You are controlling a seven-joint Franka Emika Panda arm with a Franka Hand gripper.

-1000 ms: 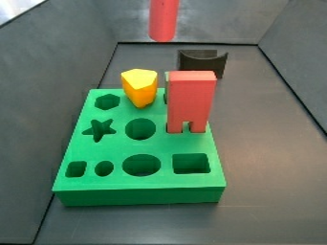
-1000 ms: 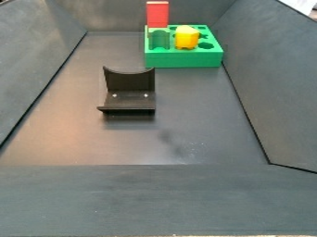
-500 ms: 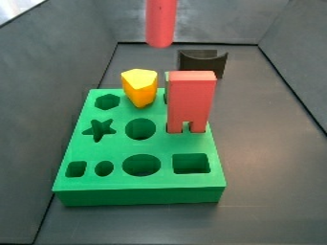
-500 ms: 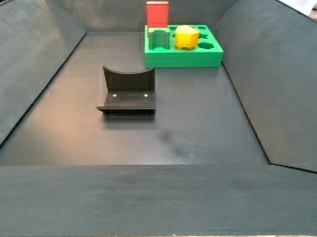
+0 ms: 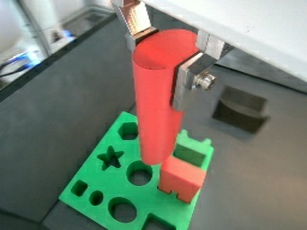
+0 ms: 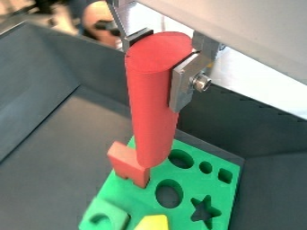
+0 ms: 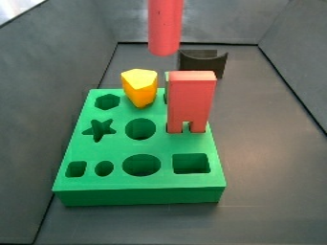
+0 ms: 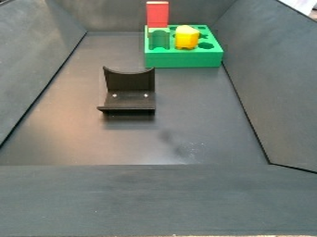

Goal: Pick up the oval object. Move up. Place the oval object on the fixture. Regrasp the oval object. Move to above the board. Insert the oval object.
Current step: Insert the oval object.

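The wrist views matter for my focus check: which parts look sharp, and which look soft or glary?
In both wrist views the oval object and the gripper shut on it look fairly sharp, while the room behind them is blurred. The board below looks slightly soft. In a side view the oval object is faintly smeared at the frame's top edge. Some bright glare shows on the gripper's metal.

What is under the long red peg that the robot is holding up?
The gripper holds the oval object upright above the board. Below its tip lie cut-out holes and the red block. The peg hides the spot right beneath it.
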